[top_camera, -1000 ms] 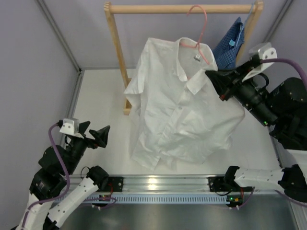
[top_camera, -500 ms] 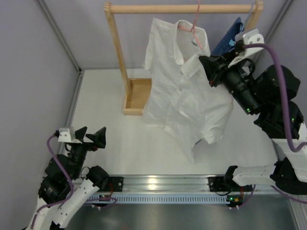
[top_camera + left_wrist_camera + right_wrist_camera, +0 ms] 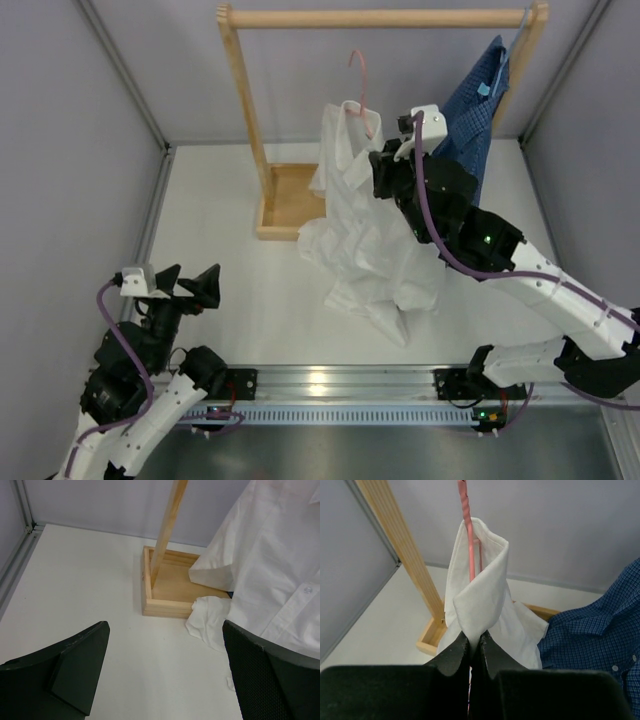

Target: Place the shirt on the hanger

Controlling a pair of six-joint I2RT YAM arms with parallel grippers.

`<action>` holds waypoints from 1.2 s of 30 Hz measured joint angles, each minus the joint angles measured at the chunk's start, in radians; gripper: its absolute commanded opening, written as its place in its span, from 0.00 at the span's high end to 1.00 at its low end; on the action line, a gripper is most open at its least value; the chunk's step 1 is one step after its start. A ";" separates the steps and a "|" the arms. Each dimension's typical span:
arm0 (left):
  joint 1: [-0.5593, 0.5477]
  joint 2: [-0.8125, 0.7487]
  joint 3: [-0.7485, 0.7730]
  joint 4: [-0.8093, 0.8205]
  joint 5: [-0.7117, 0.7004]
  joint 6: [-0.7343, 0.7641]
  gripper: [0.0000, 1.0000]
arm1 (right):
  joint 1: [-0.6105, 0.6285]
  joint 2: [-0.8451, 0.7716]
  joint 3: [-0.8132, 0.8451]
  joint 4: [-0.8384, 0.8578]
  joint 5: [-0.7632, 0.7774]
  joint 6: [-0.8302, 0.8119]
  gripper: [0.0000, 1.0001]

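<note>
L gripper [image 3: 165, 680]: yours, at near edge, jaws wide, nothing held.
Shirt [image 3: 372, 245]: hangs bunched from R gripper; hem piled on table [image 3: 210, 220], beside rack base [image 3: 167, 609].
R gripper [image 3: 474, 641]: jaws pinched tight on shirt collar.
Hanger [image 3: 468, 535]: inside collar, hook up, below rail [image 3: 380, 17], not on it.
Blue shirt [image 3: 474, 100]: far, at rail's right end.

White links [image 3: 560, 290], black joints [image 3: 205, 365], purple cables [image 3: 419, 160], black left tool [image 3: 192, 277]

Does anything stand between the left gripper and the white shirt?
Nothing visible does. Only bare table lies between the open left gripper and the shirt; the wooden rack base sits beside that path.
</note>
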 measured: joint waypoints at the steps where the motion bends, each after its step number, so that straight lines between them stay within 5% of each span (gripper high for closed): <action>1: 0.000 0.000 -0.001 0.000 0.000 -0.002 0.02 | 0.000 0.018 0.015 0.013 0.019 0.002 1.00; 10: 0.008 0.055 -0.002 0.001 0.000 -0.012 0.02 | -0.021 0.169 0.239 0.082 0.126 -0.006 1.00; 17: 0.114 0.141 -0.002 0.000 -0.013 -0.017 0.02 | -0.160 0.325 0.496 0.039 0.032 0.033 1.00; 26: 0.224 0.199 -0.002 -0.001 -0.015 -0.019 0.02 | -0.186 0.381 0.442 0.000 -0.054 0.105 1.00; 28: 0.225 0.199 -0.002 -0.002 -0.016 -0.021 0.02 | -0.185 0.380 0.406 0.001 -0.063 0.122 0.81; 29: 0.225 0.199 -0.002 -0.002 -0.019 -0.021 0.02 | -0.184 0.377 0.385 0.005 -0.067 0.133 0.47; 32: 0.234 0.201 -0.002 -0.002 -0.026 -0.025 0.02 | -0.176 0.343 0.306 0.038 -0.080 0.147 0.01; 36: 0.291 0.259 0.001 -0.003 -0.040 -0.043 0.02 | -0.161 0.226 0.195 0.048 -0.109 0.139 0.01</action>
